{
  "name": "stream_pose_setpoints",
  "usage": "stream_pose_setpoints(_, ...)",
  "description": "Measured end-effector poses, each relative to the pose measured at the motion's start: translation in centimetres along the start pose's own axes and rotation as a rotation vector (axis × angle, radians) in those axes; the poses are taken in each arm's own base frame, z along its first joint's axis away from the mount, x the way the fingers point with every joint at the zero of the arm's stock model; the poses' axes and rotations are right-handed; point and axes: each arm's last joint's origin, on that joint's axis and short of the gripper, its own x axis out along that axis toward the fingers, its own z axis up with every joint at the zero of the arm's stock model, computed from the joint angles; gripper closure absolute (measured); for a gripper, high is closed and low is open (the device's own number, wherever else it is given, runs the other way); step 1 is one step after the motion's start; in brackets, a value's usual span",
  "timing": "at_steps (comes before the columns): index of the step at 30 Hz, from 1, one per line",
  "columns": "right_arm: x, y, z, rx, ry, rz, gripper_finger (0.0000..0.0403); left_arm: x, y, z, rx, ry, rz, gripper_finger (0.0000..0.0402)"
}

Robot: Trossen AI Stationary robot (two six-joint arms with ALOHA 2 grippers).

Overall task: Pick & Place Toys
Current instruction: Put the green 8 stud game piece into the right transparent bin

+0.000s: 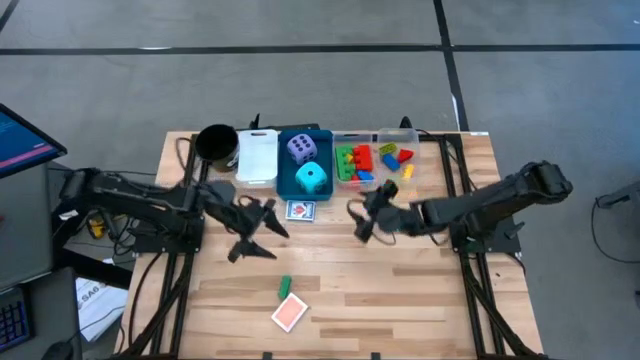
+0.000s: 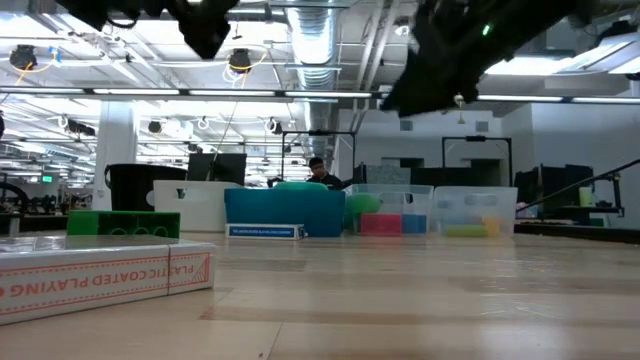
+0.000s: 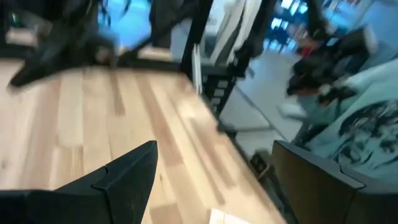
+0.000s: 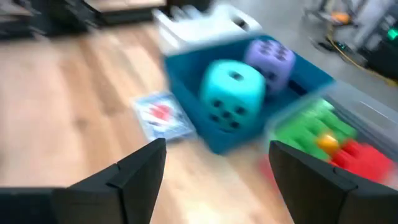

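Inside the blue bin (image 1: 283,180), cyan die (image 1: 312,178), purple die (image 1: 301,149).

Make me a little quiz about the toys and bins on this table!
1. True or false: the cyan die sits in the blue bin.
2. Which lies nearest the table's front edge? A) purple die B) red card box C) black cup
3. Fill in: beside the red card box lies a small ____ brick.

Key: 1 true; 2 B; 3 green.
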Motion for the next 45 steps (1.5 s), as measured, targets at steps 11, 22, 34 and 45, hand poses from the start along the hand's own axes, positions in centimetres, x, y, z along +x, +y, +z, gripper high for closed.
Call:
stream_pose_setpoints(11,-4.1,4.5,-0.2,-0.023,-0.143,0.192,0.0122,5.6,0.8,-5.6,0.013,0.279,0.151,0.0091)
stream_pose_setpoints(22,-4.1,4.5,-0.1,-0.014,-0.15,0.195,0.0122,8.0,-1.0,-9.4,0.371,0.46,0.043,0.0076)
stream_pose_setpoints(34,-4.0,4.4,-0.1,-0.012,-0.149,0.191,0.0122,8.1,-2.9,-10.3,0.942,0.525,-0.085,0.0064)
stream_pose_setpoints(45,-4.1,4.5,-0.1,-0.013,-0.148,0.197,0.0122,8.3,-2.4,-11.3,0.954,0.591,-0.102,0.0065)
